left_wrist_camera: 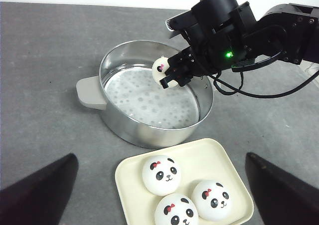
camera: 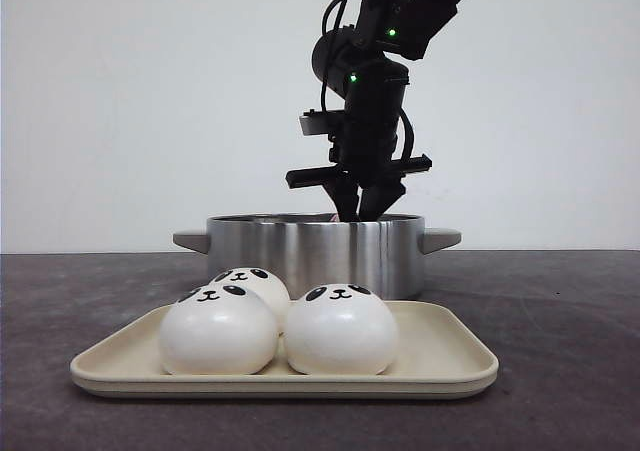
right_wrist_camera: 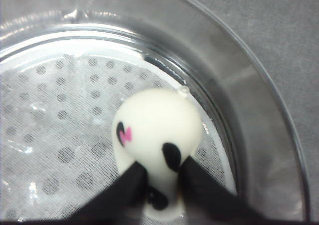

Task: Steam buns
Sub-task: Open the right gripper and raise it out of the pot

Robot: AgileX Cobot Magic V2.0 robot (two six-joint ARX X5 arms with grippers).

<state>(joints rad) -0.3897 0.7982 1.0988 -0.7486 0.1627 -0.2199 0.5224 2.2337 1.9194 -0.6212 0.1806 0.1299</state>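
Three white panda buns [camera: 218,329] [camera: 340,328] [camera: 258,283] sit on a cream tray [camera: 450,356]; they also show in the left wrist view [left_wrist_camera: 161,174]. My right gripper [camera: 358,209] is opening to let go of a fourth bun [right_wrist_camera: 157,135] just inside the steel steamer pot [camera: 315,251] near its rim, above the perforated liner [right_wrist_camera: 55,135]. In the left wrist view that bun [left_wrist_camera: 162,70] is at the pot's far side. My left gripper is open above the tray, with only its fingertips [left_wrist_camera: 42,187] showing.
The pot has grey side handles [camera: 192,240] and stands behind the tray on a dark grey table [camera: 560,311]. A white wall lies behind. The right arm's cables [left_wrist_camera: 259,93] hang beside the pot.
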